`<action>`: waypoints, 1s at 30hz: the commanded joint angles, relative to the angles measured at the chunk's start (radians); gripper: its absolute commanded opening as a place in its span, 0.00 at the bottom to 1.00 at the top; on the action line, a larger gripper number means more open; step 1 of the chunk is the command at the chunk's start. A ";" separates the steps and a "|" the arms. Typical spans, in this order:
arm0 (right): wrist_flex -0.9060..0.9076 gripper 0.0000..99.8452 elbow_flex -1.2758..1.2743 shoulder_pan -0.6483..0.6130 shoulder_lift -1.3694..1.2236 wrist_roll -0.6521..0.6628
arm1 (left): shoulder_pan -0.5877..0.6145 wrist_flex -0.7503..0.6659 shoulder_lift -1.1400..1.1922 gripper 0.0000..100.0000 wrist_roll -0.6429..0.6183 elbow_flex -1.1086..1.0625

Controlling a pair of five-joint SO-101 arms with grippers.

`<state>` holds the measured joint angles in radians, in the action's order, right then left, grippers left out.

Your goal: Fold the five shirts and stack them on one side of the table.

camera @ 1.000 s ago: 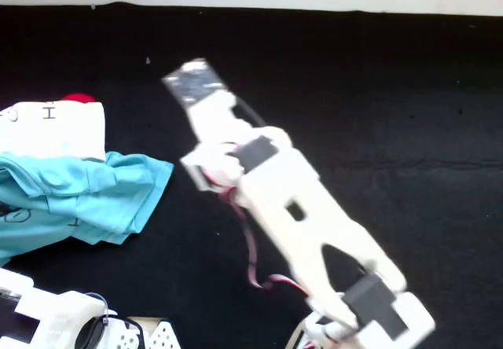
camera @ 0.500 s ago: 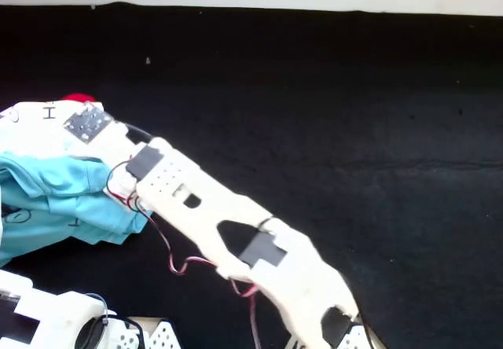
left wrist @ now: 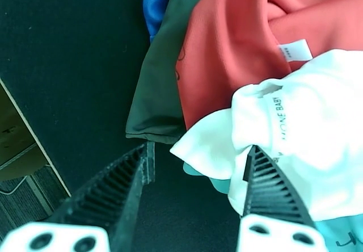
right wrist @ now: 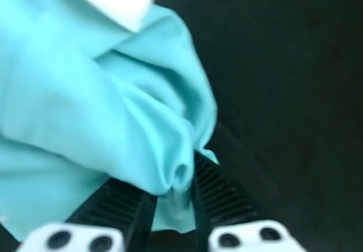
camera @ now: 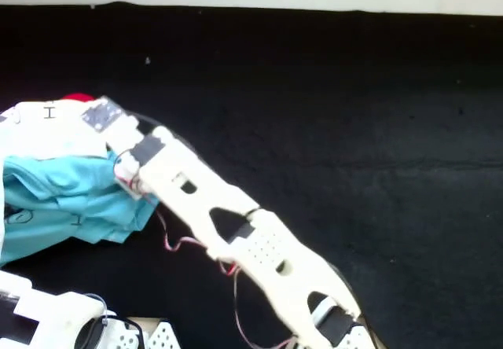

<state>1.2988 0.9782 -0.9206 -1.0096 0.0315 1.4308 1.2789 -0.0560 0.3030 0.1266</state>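
Note:
A heap of shirts lies at the table's left edge. In the high view a turquoise shirt (camera: 55, 196) lies in front of a white shirt (camera: 47, 129), with a bit of red (camera: 76, 97) behind. My right gripper (camera: 130, 182) sits at the turquoise shirt's right edge. Its wrist view shows the right gripper (right wrist: 176, 178) shut on a fold of the turquoise shirt (right wrist: 85, 104). My left gripper (left wrist: 199, 152) hangs open above the heap, over the white shirt (left wrist: 306, 127), a red shirt (left wrist: 238, 47), a dark green shirt (left wrist: 159, 93) and a blue one (left wrist: 156, 2).
The black table (camera: 354, 113) stretches bare to the right of the heap and behind it. The right arm (camera: 251, 239) lies diagonally across the front middle. The left arm's base (camera: 55, 317) sits at the front left corner. The table's edge (left wrist: 22, 144) runs close to the heap.
The right arm swung left from the table's middle to the heap and closed on the turquoise shirt's right edge, which has bunched inward a little.

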 commanded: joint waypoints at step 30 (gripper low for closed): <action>0.464 0.01 0.320 1.007 0.769 0.292 | -1.147 0.158 0.214 0.26 -0.014 -0.097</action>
<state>1.7530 1.3341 0.0184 -0.3437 0.2877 0.3506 1.5044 0.0806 0.3030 0.0621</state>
